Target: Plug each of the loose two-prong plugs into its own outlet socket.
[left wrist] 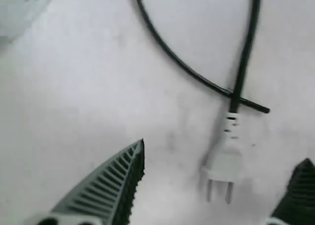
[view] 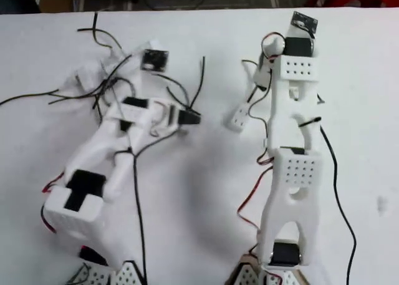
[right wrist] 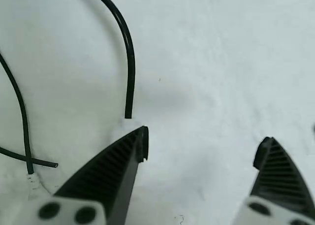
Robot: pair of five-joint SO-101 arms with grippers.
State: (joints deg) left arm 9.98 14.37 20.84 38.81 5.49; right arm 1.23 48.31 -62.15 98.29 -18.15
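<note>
A white two-prong plug (left wrist: 224,162) lies flat on the white table with its prongs toward the camera, and its black cord (left wrist: 244,52) runs away from it. My left gripper (left wrist: 222,153) is open just above the table, and the plug lies between its fingers, closer to one. My right gripper (right wrist: 205,136) is open over bare table. A black cord (right wrist: 129,62) ends at something white half hidden behind one finger (right wrist: 115,171). In the high view a small white block with holes (view: 238,118) lies between the two arms.
Several black cords (view: 109,85) lie tangled around the left arm's (view: 118,141) far end. The right arm (view: 292,129) stretches toward the table's far edge. A second cord (left wrist: 172,52) crosses the plug's cord. Open table lies between the arms.
</note>
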